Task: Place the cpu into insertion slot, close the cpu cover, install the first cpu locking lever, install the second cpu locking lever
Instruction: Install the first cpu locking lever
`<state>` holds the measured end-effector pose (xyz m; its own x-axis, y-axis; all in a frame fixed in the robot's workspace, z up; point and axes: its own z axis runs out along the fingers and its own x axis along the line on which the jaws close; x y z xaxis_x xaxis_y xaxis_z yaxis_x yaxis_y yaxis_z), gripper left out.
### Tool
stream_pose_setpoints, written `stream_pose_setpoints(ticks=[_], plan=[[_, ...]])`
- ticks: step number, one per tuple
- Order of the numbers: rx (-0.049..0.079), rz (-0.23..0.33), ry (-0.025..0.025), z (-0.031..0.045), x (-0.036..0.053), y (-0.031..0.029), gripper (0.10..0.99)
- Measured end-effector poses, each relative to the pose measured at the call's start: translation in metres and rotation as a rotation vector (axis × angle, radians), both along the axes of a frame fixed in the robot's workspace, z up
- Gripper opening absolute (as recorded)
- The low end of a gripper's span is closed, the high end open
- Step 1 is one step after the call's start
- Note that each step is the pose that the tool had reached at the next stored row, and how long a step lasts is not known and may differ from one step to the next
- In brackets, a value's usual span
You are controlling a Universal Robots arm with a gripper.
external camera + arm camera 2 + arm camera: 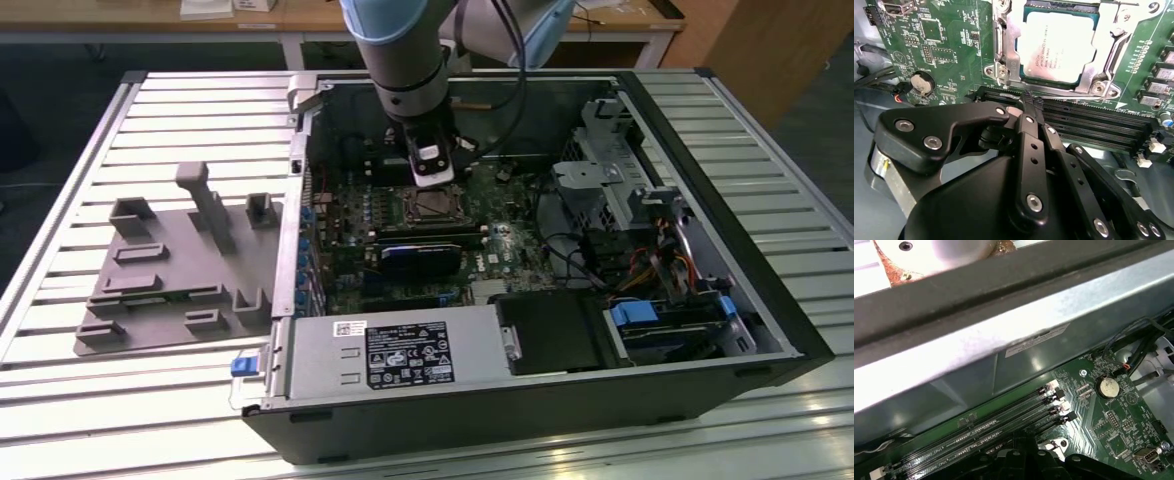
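A: Silver-beige on top, flat and square: the cpu [1061, 47], lying seated in the insertion slot [430, 205].

B: Covered?

A: Framed by the cpu cover [1010, 47] — thin silver metal, folded down around the chip, with the chip's pale top visible through the window cut-out. Thin lever [1115, 50] lying along the cover's edge; latched or not, hard to tell.

B: And the gripper [1031, 102]?

A: Just beside the insertion slot, over the long black memory slots [1089, 122]. Black fingers [1029, 145] pressed together at the tips, gripping nothing. Apart from the cover, by the look of the second wrist view.

B: From the exterior view?

A: Hanging from the arm [400, 50] just above the insertion slot, inside the open computer case [534, 420]. Green circuit board [949, 40] all round the slot. Round coin battery [921, 82] well off to one side of the slot, seen in both wrist views. Grey power supply box [387, 355] well apart from the slot — against the case's wall nearest the exterior camera.
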<state>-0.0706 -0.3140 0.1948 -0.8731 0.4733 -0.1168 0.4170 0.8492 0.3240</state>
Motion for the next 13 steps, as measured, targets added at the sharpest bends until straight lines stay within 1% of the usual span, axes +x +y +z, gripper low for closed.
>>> stream_pose_setpoints(ticks=[6, 13], plan=[[0.000, -0.019, 0.0000, -0.0002, 0.0000, 0.0015, 0.102], [-0.001, -0.042, 0.0000, -0.0009, 0.0001, 0.0016, 0.102]])
